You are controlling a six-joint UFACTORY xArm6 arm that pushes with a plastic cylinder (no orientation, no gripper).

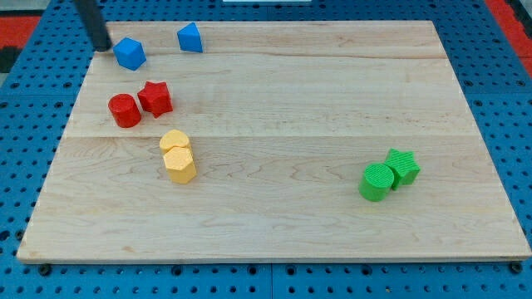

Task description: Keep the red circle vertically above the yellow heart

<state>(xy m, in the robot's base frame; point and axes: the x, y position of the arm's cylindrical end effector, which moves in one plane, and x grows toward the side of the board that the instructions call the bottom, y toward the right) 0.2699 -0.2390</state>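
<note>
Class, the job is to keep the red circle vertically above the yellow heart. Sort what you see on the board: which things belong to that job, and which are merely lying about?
Belong to the job:
red circle
yellow heart
my tip, just left of the nearer blue block

Lying about:
red star
yellow hexagon
two blue blocks
green circle
green star

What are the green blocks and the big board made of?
The green circle and green star look like matte plastic: fine ridges run across their tops, perhaps from printing. The board looks like pale wood, with grain lines and plank seams, smooth with a slight sheen.
</note>
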